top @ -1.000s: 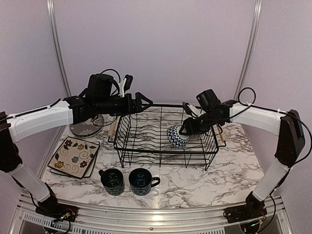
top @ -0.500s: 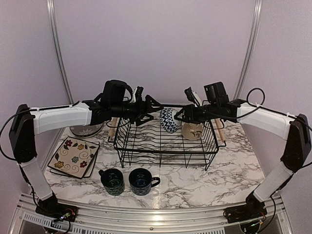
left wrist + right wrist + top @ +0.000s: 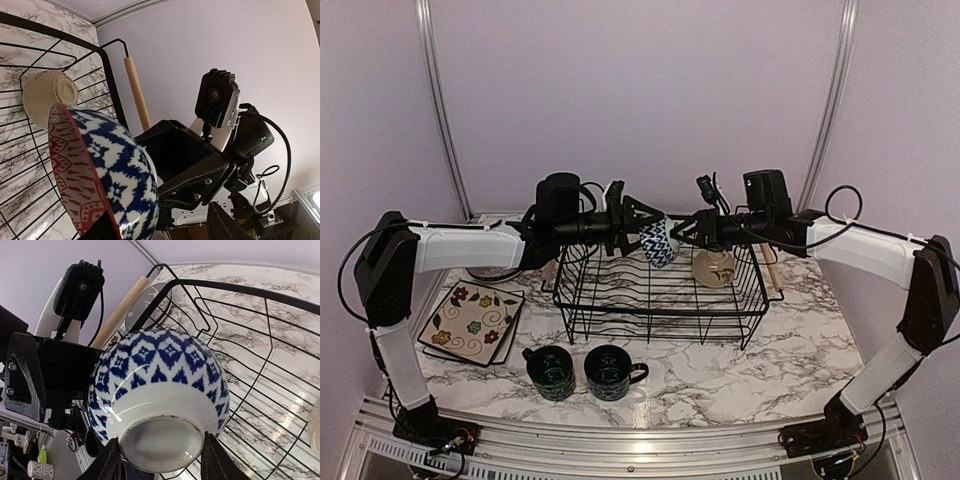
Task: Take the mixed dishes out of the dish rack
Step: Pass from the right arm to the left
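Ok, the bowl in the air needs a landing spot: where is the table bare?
For the blue-white chevron bowl, bare marble table lies right of the dish rack and in front of it, right of the two dark blue mugs. The left is crowded: square floral plates, grey plate behind them.

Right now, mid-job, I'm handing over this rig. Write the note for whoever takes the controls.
Right gripper: jaws shut on the blue-and-white patterned ceramic bowl, held in the air over the black wire dish rack.
Left gripper: jaws open beside that bowl.
Done: two dark blue mugs and the square cream floral plates are out on the marble table.
Left: set this bowl down, then take the beige bowl lying in the rack.
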